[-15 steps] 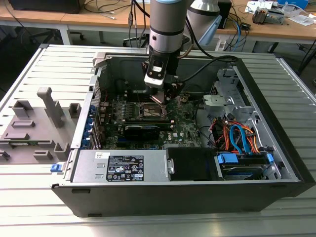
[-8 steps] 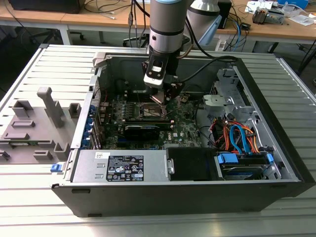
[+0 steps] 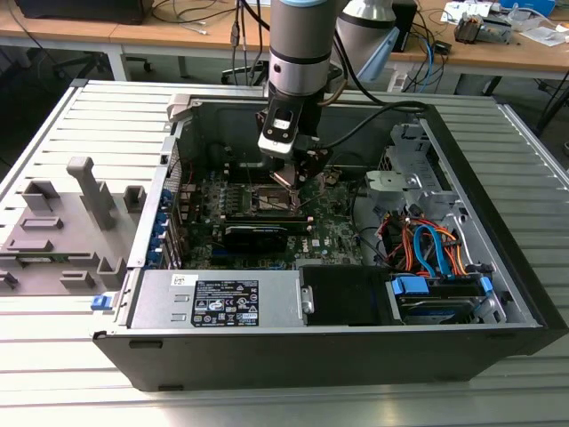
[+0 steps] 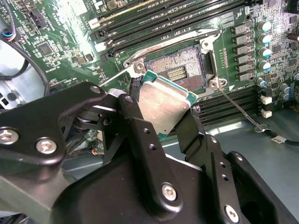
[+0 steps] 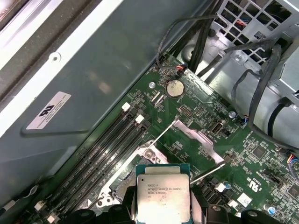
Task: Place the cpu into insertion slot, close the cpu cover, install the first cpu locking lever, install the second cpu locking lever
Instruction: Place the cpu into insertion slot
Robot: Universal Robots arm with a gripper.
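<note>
My gripper [image 3: 293,182] reaches down into the open computer case, above the green motherboard. It is shut on the cpu [image 4: 163,105], a flat square chip with a silvery top, gripped by its edges between the black fingers [image 4: 135,107]. In the first wrist view the cpu [image 5: 163,193] hangs level, partly covering the insertion slot. That slot [image 4: 180,70] lies uncovered, its pin field showing, just beyond the chip. The cpu cover [image 5: 196,137] stands swung back beside the socket. Two thin wire locking levers [image 5: 161,135] [image 5: 208,173] stick up, unlatched.
Long black memory slots [image 4: 163,18] run beside the socket. A black card [image 3: 258,233] lies across the board in front of it. The power supply [image 3: 222,302] and a drive cage with cables [image 3: 436,258] fill the case's front. A grey fixture [image 3: 62,222] sits at the exterior view's left.
</note>
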